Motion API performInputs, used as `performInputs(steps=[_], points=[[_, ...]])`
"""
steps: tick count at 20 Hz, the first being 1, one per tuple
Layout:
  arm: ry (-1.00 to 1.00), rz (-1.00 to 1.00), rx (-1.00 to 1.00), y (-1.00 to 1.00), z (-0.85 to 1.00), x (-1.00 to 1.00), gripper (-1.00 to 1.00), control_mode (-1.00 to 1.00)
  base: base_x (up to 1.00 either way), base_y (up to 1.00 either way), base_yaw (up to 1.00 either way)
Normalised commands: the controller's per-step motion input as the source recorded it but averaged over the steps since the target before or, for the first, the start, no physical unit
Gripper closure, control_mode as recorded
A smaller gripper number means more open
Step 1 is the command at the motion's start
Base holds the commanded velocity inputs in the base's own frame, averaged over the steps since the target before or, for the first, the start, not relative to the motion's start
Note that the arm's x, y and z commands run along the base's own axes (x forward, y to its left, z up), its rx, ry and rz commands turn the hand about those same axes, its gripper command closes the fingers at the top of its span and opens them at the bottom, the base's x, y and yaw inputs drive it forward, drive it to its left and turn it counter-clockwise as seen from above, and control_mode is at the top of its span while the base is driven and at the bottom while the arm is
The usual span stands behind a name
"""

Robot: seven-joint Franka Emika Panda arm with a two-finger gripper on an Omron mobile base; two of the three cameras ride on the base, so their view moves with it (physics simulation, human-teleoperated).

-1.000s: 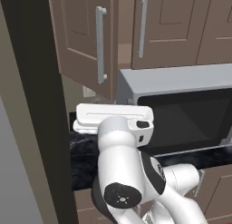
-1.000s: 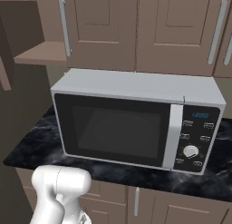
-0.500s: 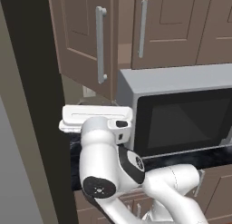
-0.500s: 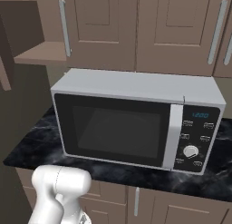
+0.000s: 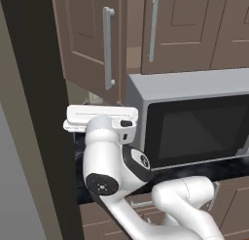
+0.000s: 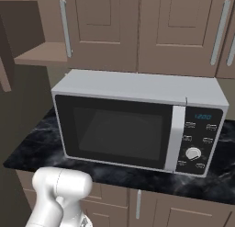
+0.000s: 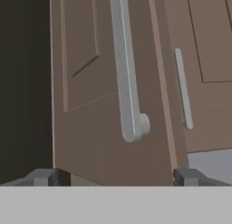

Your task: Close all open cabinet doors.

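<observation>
The open cabinet door (image 7: 104, 128) swings out from the wall cabinet, left of the microwave (image 5: 194, 122), its bar handle (image 7: 126, 73) just ahead of the gripper (image 7: 115, 177), whose fingers are spread wide and empty. Probably best is to press flat on the panel beside the handle, pushing steadily until the door meets its neighbour (image 5: 175, 30)

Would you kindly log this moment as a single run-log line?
phase: approach | gripper: open, empty, facing open cabinet door | door: ajar, untouched | bar handle: ahead of fingertips | microwave: shut
</observation>
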Motion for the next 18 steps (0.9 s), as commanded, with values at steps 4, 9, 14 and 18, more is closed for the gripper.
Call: performInputs(steps=[4,9,14,18], points=[[0.0,-0.02,0.0,0.0,0.0,0.26,-1.0,-1.0,0.0,0.0,0.0],[0.0,-0.03,0.0,0.0,0.0,0.24,-1.0,-1.0,0.0,0.0,0.0],[-0.02,-0.01,0.0,0.04,-0.03,0.19,-1.0,-1.0,0.0,0.0,0.0],[-0.03,0.0,0.0,0.1,-0.09,0.13,-1.0,-1.0,0.0,0.0,0.0]])
